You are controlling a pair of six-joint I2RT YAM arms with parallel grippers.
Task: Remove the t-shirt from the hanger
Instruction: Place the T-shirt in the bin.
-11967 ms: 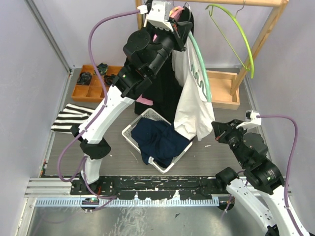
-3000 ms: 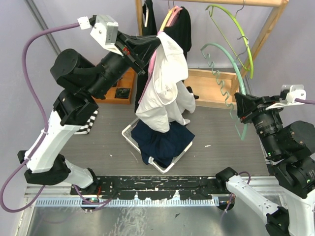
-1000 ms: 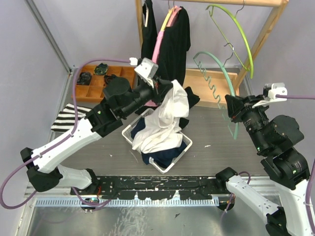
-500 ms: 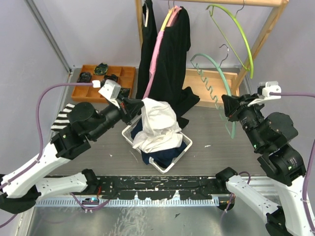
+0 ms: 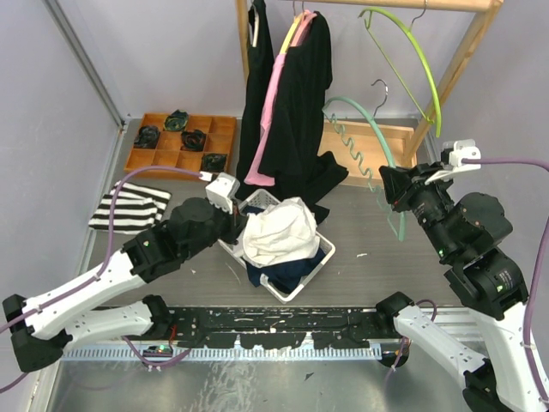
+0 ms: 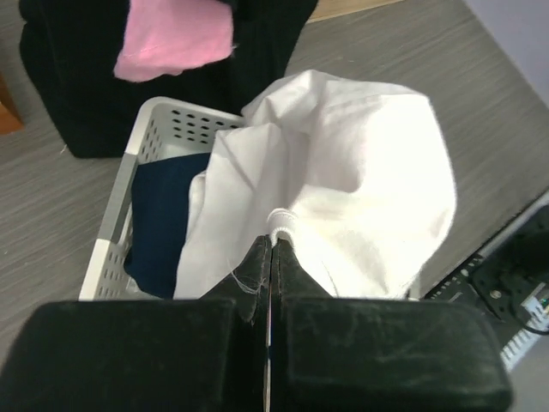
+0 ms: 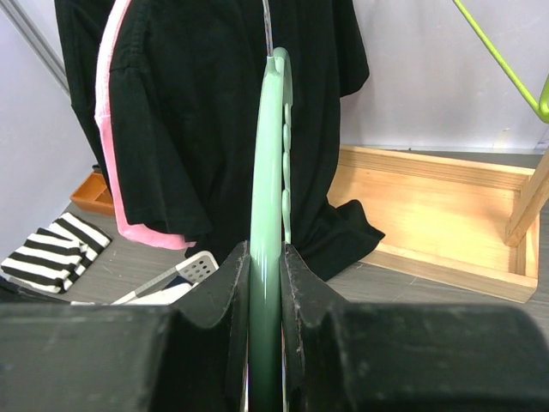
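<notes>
- Left gripper (image 6: 270, 245), centre of the left wrist view: jaws pressed fully together on a small fold of the white t-shirt (image 6: 343, 189).
- T-shirt bunched in a mound on top of a navy garment (image 6: 154, 232) inside the white basket (image 6: 129, 189), at the middle of the overhead view. Apparently free of the hanger altogether, the far side of the mound being hidden.
- Right gripper (image 7: 266, 249), right of centre in the overhead view: jaws narrowly apart and clamped on the bar of the mint-green hanger (image 7: 268, 154), held bare and upright in the air, well apart from the t-shirt.
- Black garments (image 5: 296, 94) on the wooden rail (image 5: 403, 4) at the top of the overhead frame, to the left of the hanger's hook.
- Risk on release: cloth billowing past the basket's near rim and sliding onto the tabletop (image 5: 369, 232), given the height of the mound above the rim.
- Risk on opening: the pinched fold catching between the fingers and lifting out again with the gripper.
- Risk at the hanger: a long bar held near one end, hence liable to pivot in the grip or hook the hanging black garments.
- Brands, labels, writing: none legible in any view.
</notes>
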